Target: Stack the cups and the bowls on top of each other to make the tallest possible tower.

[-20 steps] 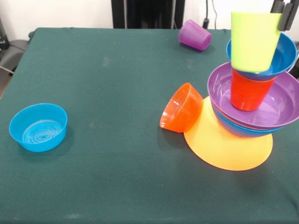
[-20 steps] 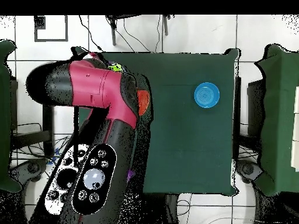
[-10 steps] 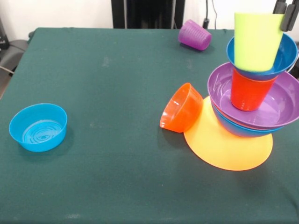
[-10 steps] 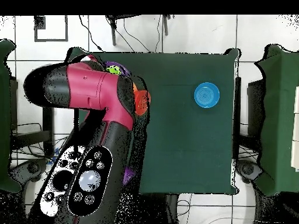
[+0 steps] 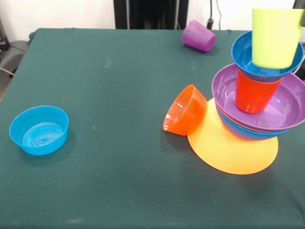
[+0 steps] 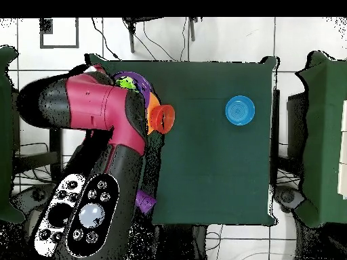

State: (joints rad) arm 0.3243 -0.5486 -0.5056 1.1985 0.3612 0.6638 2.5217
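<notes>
The tower stands at the right: an upturned orange-yellow bowl (image 5: pixel 228 150), a blue bowl (image 5: pixel 240 132), a purple bowl (image 5: pixel 286 112), an orange cup (image 5: pixel 255 93) and a dark blue bowl (image 5: pixel 242 55). A lime green cup (image 5: pixel 276 37) hangs slightly tilted over the dark blue bowl. My gripper (image 5: pixel 302 19) shows only as a dark sliver at the cup's right rim and holds it. In the overhead view the arm (image 6: pixel 101 115) covers most of the tower; the lime green cup (image 6: pixel 125 82) and the purple bowl (image 6: pixel 141 82) peek out.
A small orange bowl (image 5: pixel 185 110) (image 6: pixel 163 117) lies tipped against the orange-yellow bowl. A purple cup (image 5: pixel 198 36) (image 6: pixel 144 200) lies on its side near the far table edge. A light blue bowl (image 5: pixel 39 130) (image 6: pixel 240 110) sits upright at the left.
The lime green cup has moved right and slightly up over the dark blue bowl, with the gripper sliding mostly out of the front view. The tower has not shifted.
</notes>
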